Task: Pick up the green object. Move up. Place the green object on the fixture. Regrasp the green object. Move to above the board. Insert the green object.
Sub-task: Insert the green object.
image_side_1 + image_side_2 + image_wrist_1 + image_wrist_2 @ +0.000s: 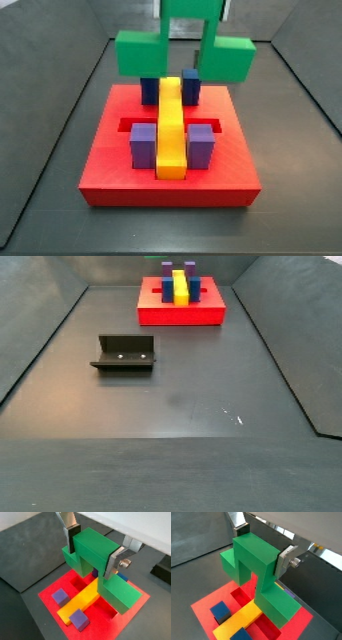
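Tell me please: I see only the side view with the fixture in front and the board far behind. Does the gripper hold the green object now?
Observer: Yes. In both wrist views the gripper is shut on the green object, with its fingers on the bridge part.
Operator: Where is it over the board?
Observer: In a side view it hangs above the board, over the middle, one leg on each side of the yellow bar.
Operator: Is it inserted already?
Observer: Not yet. Its legs point down, but they appear to be above the tops of the blocks.
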Controlling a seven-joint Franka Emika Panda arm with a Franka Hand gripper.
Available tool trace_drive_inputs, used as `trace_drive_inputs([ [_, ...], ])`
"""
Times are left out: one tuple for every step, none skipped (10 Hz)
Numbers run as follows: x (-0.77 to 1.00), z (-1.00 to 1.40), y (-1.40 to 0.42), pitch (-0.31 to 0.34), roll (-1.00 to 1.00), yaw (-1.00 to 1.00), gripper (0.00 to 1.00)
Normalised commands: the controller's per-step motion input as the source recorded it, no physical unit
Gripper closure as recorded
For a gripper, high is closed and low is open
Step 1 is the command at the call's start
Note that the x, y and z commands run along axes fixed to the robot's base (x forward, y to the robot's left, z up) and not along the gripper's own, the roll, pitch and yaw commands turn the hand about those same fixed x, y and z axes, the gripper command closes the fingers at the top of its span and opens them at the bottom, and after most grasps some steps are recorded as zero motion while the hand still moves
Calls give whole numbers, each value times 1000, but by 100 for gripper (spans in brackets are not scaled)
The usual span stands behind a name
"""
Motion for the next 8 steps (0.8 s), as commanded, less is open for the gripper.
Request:
trace_drive_inputs([
  [0,-349,0,-1,20,86,100],
  [-9,-437,0,-16,0,69,100],
  [-34,-454,0,-27,-13,54,100],
  [-3,-383,0,-23,0,17,100],
  [0,-329,0,-19,0,29,100],
  [0,-323,0,-33,0,51,100],
  [0,-300,0,-34,-27,71,100],
  [0,-317,0,-49,-39,77,100],
])
